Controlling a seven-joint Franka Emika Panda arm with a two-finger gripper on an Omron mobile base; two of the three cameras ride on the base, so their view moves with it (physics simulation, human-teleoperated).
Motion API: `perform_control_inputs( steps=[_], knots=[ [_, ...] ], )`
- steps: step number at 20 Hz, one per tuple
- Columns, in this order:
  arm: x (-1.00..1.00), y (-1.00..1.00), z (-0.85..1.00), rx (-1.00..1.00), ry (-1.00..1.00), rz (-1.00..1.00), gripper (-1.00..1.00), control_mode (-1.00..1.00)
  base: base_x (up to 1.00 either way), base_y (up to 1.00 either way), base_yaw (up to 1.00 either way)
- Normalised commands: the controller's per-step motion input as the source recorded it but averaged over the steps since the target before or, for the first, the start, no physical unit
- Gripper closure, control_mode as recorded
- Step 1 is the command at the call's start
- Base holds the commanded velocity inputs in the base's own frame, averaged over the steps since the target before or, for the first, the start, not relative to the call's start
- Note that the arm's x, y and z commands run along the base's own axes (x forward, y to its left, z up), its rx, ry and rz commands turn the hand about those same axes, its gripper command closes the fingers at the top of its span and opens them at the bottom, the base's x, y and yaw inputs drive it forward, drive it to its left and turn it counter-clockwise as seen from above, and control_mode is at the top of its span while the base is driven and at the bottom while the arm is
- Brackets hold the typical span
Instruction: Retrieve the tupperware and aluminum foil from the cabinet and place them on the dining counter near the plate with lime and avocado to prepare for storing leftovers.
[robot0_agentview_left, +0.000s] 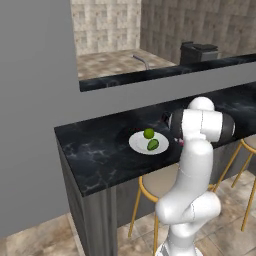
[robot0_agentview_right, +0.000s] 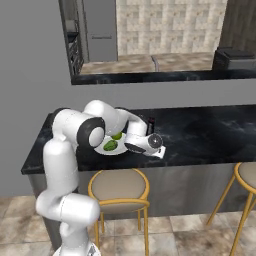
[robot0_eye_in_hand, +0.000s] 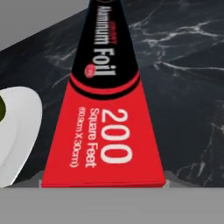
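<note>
Big black marble dining counter (robot0_agentview_left: 100, 155) runs across, yellow-legged stools (robot0_agentview_right: 119, 192) tucked under it. On top sits the white plate (robot0_agentview_left: 142, 145) with a lime (robot0_agentview_left: 149, 133) and an avocado (robot0_agentview_left: 153, 145). The white arm (robot0_agentview_right: 70, 165) bends low over the slab, gripper (robot0_agentview_right: 150, 145) down beside the plate. Foil box (robot0_eye_in_hand: 105, 109) lies flat on the marble just beside the plate, red end nearest the hand. Whether the fingers grip it or stand apart, I cannot tell.
</note>
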Motion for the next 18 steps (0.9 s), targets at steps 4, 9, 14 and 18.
perform_control_inputs(
  steps=[4, 9, 14, 18],
  knots=[
    [-0.06, 0.0, 0.37, 0.0, 0.0, 0.0, -1.0, -1.0, 0.0, 0.0, 0.0],
    [-0.34, 0.05, 0.77, -0.03, 0.0, 0.0, -1.0, -1.0, 0.0, 0.0, 0.0],
    [-0.57, 0.11, 1.0, -0.06, -0.02, -0.01, -1.0, -1.0, 0.0, 0.0, 0.0],
    [-0.81, 0.08, 1.0, -0.04, 0.0, 0.0, -1.0, -1.0, 0.0, 0.0, 0.0]
  ],
)
